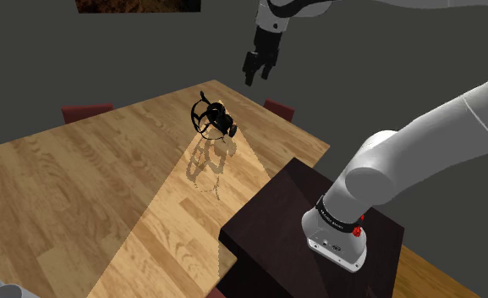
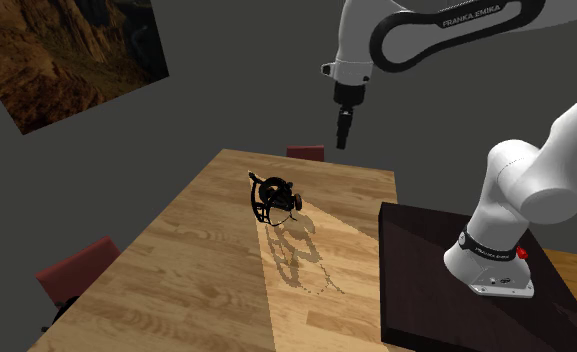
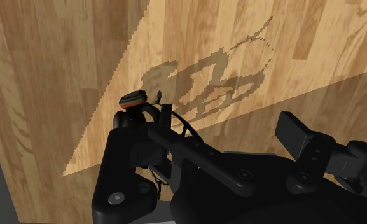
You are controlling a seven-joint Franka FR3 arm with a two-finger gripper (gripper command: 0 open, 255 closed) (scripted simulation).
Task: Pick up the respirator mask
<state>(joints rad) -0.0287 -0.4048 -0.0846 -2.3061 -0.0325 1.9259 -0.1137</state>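
**Claw [image 1: 257, 69] hangs released over the table, mask lying free below**

The black claw is up in the air with its two fingers parted and nothing between them. In the shoulder view it hangs in front of the grey wall [image 1: 149, 51], above the table's far edge. In the wrist view the fingers [image 3: 128, 172] stand wide apart with bare wood showing between them. The mask's black frame and orange-rimmed cap show just past the tip of one finger, down on the table.

Going across the shoulder view from its left, a pale grey object [image 1: 1, 289] pokes in at the lower corner, too cut off for me to name. A red chair [image 1: 85, 112] shows behind the table's far edge. The wooden table [image 1: 73, 195] spreads wide and is crossed by a brighter lit band [image 1: 161, 229]. In that band, toward the far end, lies the respirator mask [image 1: 212, 117], black with looping straps and a small tan part. It rests on the wood, well below the claw and a little to that view's left of it. Its shadow [image 1: 208, 165] falls on the planks on the nearer side. Further right a second red chair [image 1: 278, 107] peeks over the far edge. After that comes the dark stand [image 1: 276, 212], carrying the arm's white base [image 1: 335, 241].

In the second exterior view, a picture [image 2: 56, 50] of brown rock hangs on the wall at the left. The mask sits toward the far end of the table, and the claw points straight down, high above it and off to its right.
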